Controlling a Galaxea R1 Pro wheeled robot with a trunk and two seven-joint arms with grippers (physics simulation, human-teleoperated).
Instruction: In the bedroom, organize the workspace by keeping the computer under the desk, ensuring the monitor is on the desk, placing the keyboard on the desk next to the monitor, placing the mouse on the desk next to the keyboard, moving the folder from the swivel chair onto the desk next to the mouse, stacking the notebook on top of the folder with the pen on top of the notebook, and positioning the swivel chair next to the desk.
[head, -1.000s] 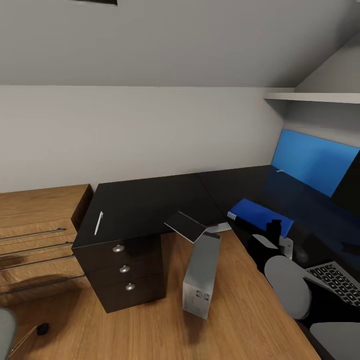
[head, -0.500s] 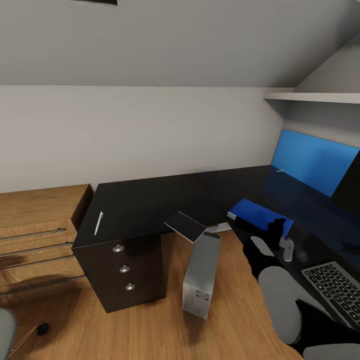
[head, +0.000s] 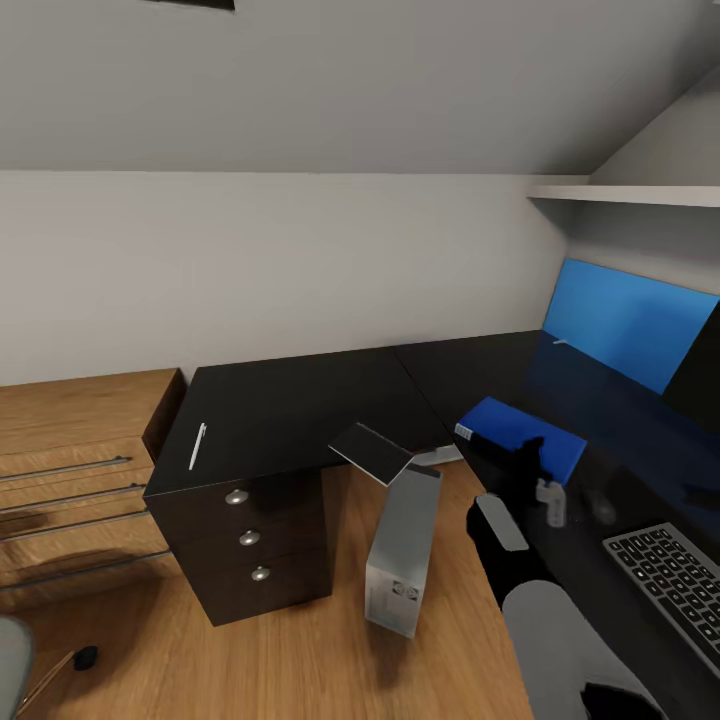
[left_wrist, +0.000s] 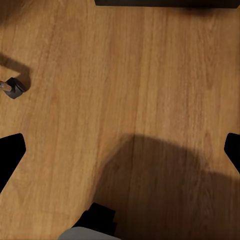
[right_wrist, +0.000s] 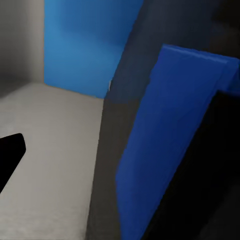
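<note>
From the head, a low-ceilinged bedroom corner holds the L-shaped black desk (head: 300, 410), with the pen (head: 197, 446) near its drawer end, the notebook (head: 372, 452) overhanging the inner corner above the computer (head: 404, 548) on the floor, and the blue folder (head: 520, 435) already laid flat beyond the keyboard (head: 668, 585), whose far end is cut off. The right gripper (head: 532, 478) sits just before the folder, probably to adjust it or let go, its jaws too dark to judge. The left wrist looks down at wooden floor (left_wrist: 125, 85), fingertips at opposite edges, spread on nothing; the right wrist faces the folder (right_wrist: 170, 140), one fingertip (right_wrist: 10, 150) visible.
</note>
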